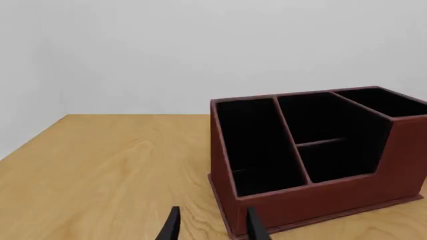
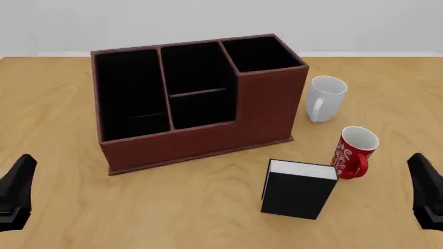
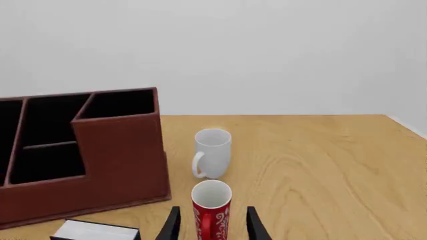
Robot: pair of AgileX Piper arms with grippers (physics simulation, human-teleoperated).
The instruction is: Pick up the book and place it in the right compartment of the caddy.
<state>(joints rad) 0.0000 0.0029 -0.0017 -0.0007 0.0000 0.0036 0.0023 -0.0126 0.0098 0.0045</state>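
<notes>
The black book (image 2: pixel 298 191) with white page edges stands upright on the table, in front of the caddy's right end. Its top edge shows low in the right wrist view (image 3: pixel 93 231). The red-brown caddy (image 2: pixel 201 142) (image 1: pixel 320 200) (image 3: pixel 120 155) sits mid-table. Its tall right compartment (image 2: pixel 260 54) (image 1: pixel 383 100) (image 3: pixel 120 104) is black inside and holds nothing. My left gripper (image 2: pixel 24 166) (image 1: pixel 213 226) is open at the near left, well short of the caddy. At the near right my right gripper (image 2: pixel 418 163) (image 3: pixel 212 225) is open too, apart from the book.
A red patterned mug (image 2: pixel 356 153) (image 3: pixel 212 205) stands just right of the book, straight ahead of the right gripper. A white mug (image 2: pixel 325 98) (image 3: pixel 213 150) stands farther back beside the caddy's right wall. The wooden table (image 2: pixel 69 218) ends at a pale wall.
</notes>
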